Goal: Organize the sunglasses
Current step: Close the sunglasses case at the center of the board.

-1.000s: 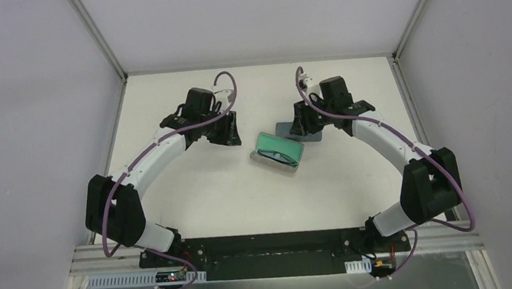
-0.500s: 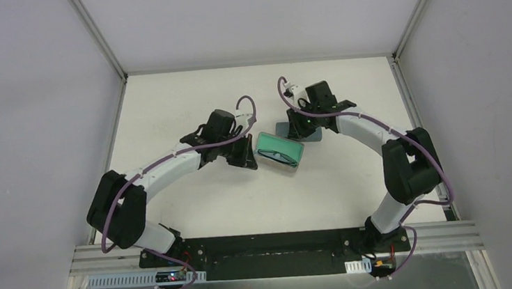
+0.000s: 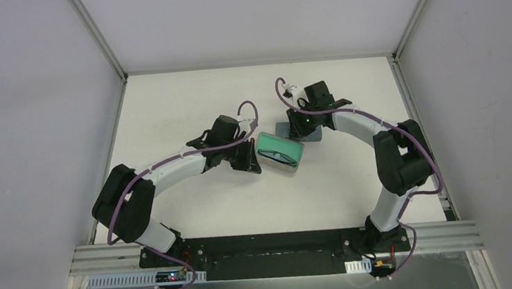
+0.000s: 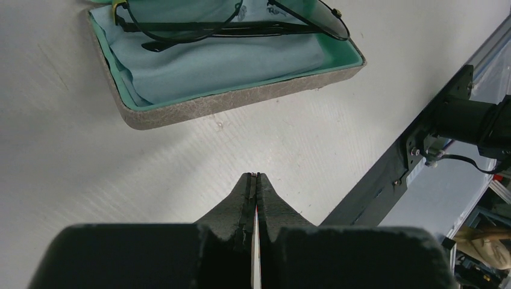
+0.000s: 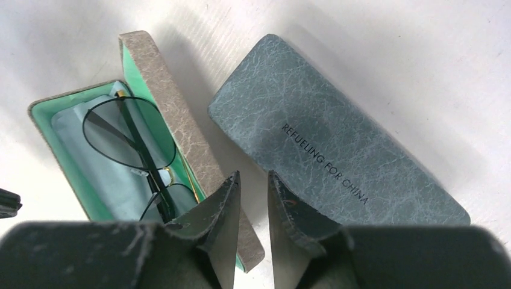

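Note:
One pair of black wire-framed sunglasses [image 4: 229,21] lies folded on a light blue cloth [image 4: 211,60] inside the open beige case [image 4: 241,105] with green lining. In the top view this case [image 3: 279,149] sits mid-table, the sunglasses [image 3: 277,159] in it. My left gripper [image 4: 254,176] is shut and empty, just off the case's left side [image 3: 249,160]. A closed blue case [image 5: 337,138] lies right behind the open one. My right gripper [image 5: 253,176] hovers over the gap between the two cases, narrowly open with nothing between its fingers; the sunglasses [image 5: 129,144] show to its left.
The black rail [image 4: 391,174] at the table's near edge lies to the right in the left wrist view. Grey enclosure walls and metal posts [image 3: 101,43] bound the white table [image 3: 196,206] on three sides.
My left arm swung from the back left toward the open case and its jaws closed. My right arm shifted slightly left over the cases and its jaws narrowed.

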Robot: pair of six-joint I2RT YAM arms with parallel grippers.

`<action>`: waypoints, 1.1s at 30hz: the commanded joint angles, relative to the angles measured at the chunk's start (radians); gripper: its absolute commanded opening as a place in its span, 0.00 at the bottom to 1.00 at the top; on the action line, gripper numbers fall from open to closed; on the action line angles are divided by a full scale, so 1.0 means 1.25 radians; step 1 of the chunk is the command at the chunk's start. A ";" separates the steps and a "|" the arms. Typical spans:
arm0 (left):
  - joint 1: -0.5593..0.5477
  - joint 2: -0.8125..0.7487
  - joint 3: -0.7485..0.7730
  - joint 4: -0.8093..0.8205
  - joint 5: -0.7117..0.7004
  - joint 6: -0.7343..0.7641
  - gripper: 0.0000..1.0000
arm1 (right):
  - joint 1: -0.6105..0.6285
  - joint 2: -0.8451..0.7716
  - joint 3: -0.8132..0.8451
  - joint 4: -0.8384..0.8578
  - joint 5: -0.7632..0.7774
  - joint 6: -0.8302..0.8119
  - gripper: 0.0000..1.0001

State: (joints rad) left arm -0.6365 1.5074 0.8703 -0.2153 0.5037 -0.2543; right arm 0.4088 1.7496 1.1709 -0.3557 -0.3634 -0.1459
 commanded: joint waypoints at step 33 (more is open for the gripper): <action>-0.012 0.153 0.069 0.114 -0.077 -0.063 0.00 | 0.166 -0.108 -0.102 0.030 -0.084 0.058 0.27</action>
State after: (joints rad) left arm -0.6422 1.6989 0.9085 -0.1791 0.3981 -0.3004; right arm 0.5724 1.6737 1.0840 -0.3424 -0.4255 -0.1337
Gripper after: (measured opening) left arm 0.007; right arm 0.265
